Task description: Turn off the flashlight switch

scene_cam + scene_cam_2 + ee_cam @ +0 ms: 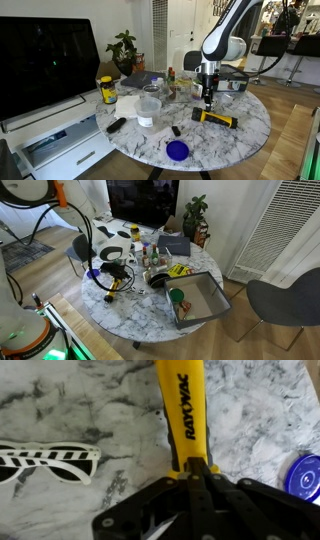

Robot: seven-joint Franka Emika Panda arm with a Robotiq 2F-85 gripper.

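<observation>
Only legible marking: black capitals "RAYOVAC" running lengthwise along the yellow barrel of the flashlight (181,410), wrist view; nothing readable in either exterior view.

My black pincer (193,472), slim yellow tube-shaped flashlight (183,415) with black lettering, white marble tabletop (260,410) veined in grey, white plastic sunglasses (45,460) striped black, round blue plastic lid (303,477)

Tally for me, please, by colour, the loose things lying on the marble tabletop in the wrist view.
Yellow: 1, the flashlight
White: 1, the sunglasses
Blue: 1, the disc
Total: 3
</observation>
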